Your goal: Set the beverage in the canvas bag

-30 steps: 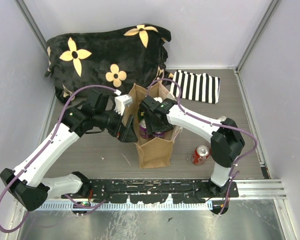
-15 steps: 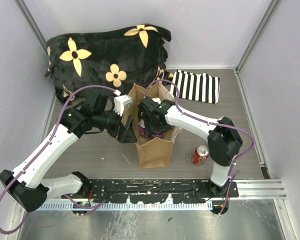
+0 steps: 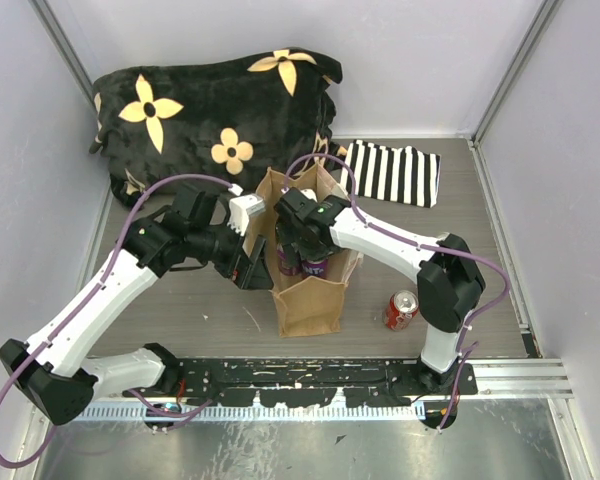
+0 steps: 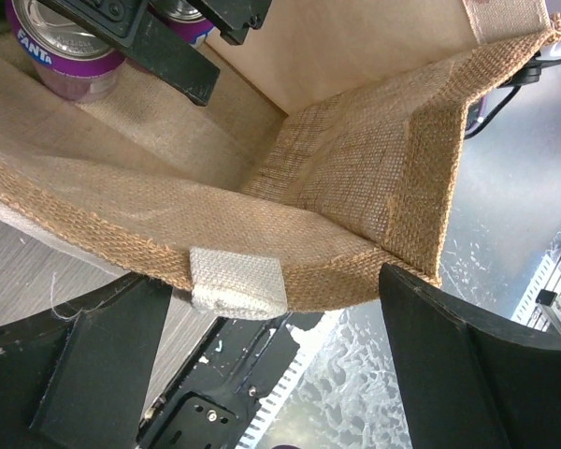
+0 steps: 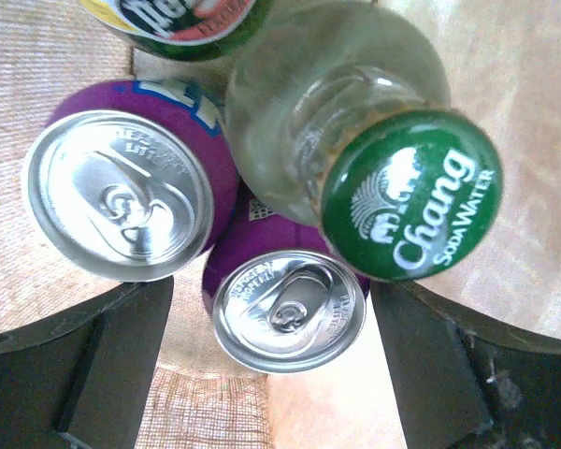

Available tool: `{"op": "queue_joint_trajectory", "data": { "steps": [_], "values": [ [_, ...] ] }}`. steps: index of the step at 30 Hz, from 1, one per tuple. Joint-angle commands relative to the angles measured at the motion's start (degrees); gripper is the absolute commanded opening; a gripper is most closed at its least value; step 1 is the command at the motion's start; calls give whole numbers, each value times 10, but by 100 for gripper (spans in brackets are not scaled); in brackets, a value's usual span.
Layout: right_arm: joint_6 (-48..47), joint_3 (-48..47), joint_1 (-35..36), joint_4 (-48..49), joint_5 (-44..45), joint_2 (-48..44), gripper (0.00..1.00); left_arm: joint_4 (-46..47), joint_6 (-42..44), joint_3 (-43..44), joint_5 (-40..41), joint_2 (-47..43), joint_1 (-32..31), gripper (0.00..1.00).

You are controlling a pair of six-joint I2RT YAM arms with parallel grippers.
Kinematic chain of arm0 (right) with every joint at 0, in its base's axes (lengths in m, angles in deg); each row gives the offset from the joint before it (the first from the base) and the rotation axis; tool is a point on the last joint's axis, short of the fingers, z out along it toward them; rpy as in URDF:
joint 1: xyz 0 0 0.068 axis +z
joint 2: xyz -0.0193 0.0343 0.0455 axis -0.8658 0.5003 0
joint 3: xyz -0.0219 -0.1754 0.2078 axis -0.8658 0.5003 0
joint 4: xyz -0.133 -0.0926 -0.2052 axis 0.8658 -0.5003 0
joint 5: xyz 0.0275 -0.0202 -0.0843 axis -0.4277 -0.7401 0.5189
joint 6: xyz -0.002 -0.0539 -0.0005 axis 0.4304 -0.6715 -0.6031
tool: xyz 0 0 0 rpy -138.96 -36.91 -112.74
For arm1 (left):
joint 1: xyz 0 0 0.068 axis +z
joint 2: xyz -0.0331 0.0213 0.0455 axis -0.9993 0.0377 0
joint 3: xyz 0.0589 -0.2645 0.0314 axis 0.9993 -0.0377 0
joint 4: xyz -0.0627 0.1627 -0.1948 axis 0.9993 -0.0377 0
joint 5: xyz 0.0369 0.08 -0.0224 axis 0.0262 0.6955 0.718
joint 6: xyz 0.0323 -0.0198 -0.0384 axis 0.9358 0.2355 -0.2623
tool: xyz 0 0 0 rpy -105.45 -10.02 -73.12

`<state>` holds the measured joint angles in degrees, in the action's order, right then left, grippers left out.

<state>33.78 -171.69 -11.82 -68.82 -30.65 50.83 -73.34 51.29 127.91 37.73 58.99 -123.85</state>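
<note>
The tan canvas bag point(image 3: 310, 300) stands open mid-table. My right gripper point(image 3: 302, 245) reaches down into its mouth. In the right wrist view its jaws point(image 5: 271, 285) are open on either side of a purple can point(image 5: 288, 313) that stands in the bag, with gaps on both sides. A second purple can point(image 5: 120, 192) and a green-capped Chang glass bottle point(image 5: 407, 192) stand beside it. My left gripper point(image 3: 252, 265) is at the bag's left rim. In the left wrist view it point(image 4: 271, 281) is open, with the rim and a white strap tab point(image 4: 236, 282) across the gap between its fingers.
A red can point(image 3: 401, 308) stands on the table right of the bag, near the right arm's base. A black blanket with yellow flowers point(image 3: 215, 110) lies at the back left, and a black-and-white striped cloth point(image 3: 395, 172) at the back right. Side walls stand close by.
My right gripper has shifted slightly back over the bag's mouth. The left arm and the bag have hardly moved.
</note>
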Motion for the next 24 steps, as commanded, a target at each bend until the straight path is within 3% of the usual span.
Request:
{"op": "queue_joint_trajectory", "data": {
  "steps": [1,13,18,24],
  "values": [
    [-10,-46,1,7,18,-36,93,-3,-4,-10,-10,-19,-4,98],
    [-4,-144,1,-14,56,-49,93,0,-33,7,-23,-38,-4,98],
    [-3,-229,1,-30,92,-55,93,-6,-29,3,-30,-35,-6,98],
    [-8,-293,-22,-38,159,-102,92,-24,-9,-15,-6,-37,-50,98]
  ]
}}
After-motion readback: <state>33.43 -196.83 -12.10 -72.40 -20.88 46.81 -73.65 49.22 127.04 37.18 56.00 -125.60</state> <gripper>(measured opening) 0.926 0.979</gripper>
